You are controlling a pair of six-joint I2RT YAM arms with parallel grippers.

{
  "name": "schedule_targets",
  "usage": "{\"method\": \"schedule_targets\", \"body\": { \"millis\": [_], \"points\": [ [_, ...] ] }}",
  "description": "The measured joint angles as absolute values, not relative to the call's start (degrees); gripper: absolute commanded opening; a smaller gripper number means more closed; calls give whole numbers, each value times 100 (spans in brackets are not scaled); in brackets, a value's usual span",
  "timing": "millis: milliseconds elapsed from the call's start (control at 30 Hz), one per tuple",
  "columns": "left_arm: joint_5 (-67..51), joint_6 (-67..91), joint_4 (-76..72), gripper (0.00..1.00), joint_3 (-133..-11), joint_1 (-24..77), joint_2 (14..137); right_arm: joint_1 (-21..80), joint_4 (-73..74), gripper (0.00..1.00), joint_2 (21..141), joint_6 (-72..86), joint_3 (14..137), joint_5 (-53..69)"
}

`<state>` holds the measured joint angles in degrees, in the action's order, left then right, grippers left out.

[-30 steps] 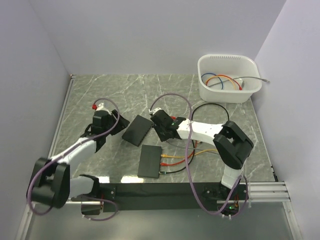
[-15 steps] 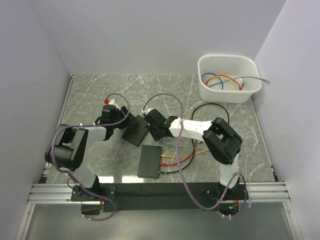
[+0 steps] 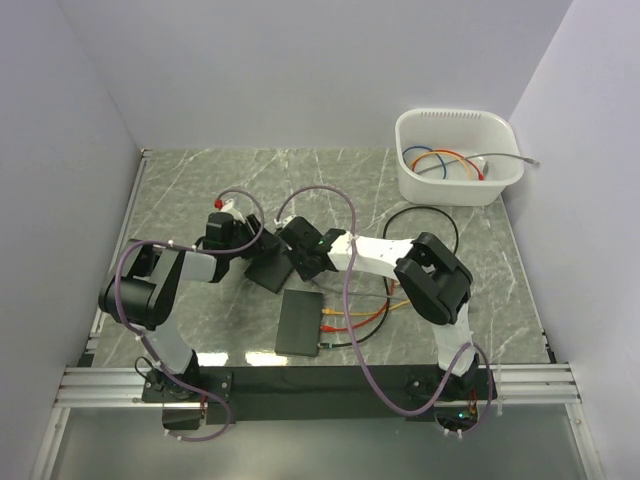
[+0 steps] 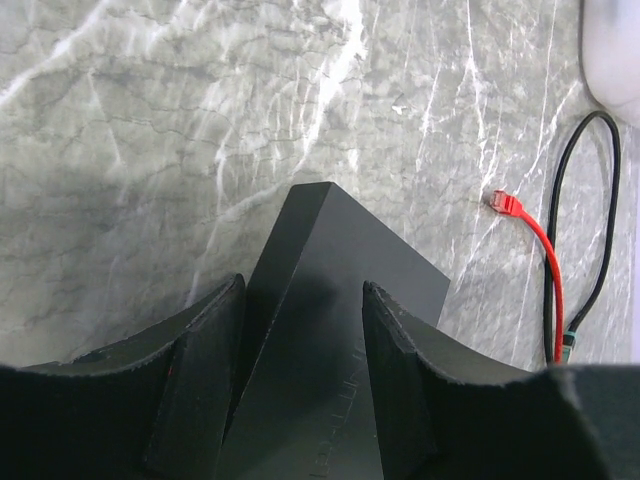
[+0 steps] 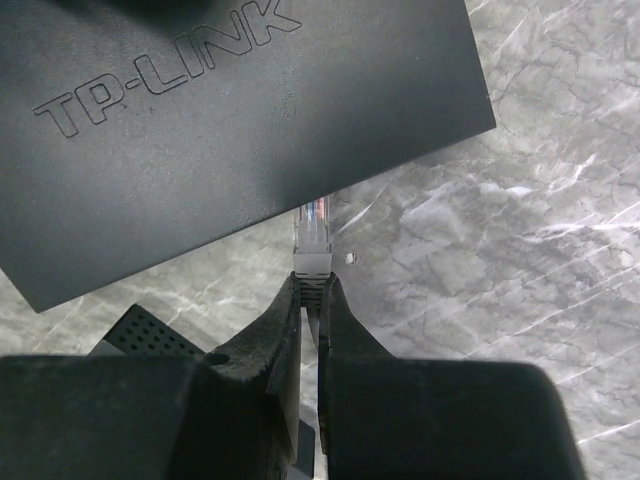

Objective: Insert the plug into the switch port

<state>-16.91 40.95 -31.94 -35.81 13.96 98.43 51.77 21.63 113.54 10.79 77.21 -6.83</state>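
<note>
The clear plug (image 5: 313, 232) sits pinched between the closed fingers of the right gripper (image 5: 311, 290), its grey cable running back between them. Its tip meets the edge of the black switch (image 5: 230, 130), the one with the raised lettering on top. Whether it has entered a port cannot be told from the right wrist view.

The switch lies flat on the marble counter (image 3: 200, 180). The left gripper (image 4: 302, 290) straddles its far corner with its fingers (image 4: 215, 340) spread to either side, and it is unclear whether they press on the casing.

A second black switch (image 3: 300, 322) lies just nearer the arm bases, with orange cables (image 3: 360, 315) leading away from its right side. A red-plugged cable (image 4: 530, 225) and a black cable loop (image 3: 430, 215) lie to the right. A white bin (image 3: 455, 185) holding more cables stands at the far right corner.
</note>
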Motion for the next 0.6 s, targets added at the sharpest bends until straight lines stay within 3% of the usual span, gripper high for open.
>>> {"method": "schedule_targets", "body": {
  "millis": [600],
  "points": [
    [-1693, 3516, -2943, 56, -3767, 1535, 9872, 5177, 2366, 0, 11437, 950, 7876, -840]
  ]
}}
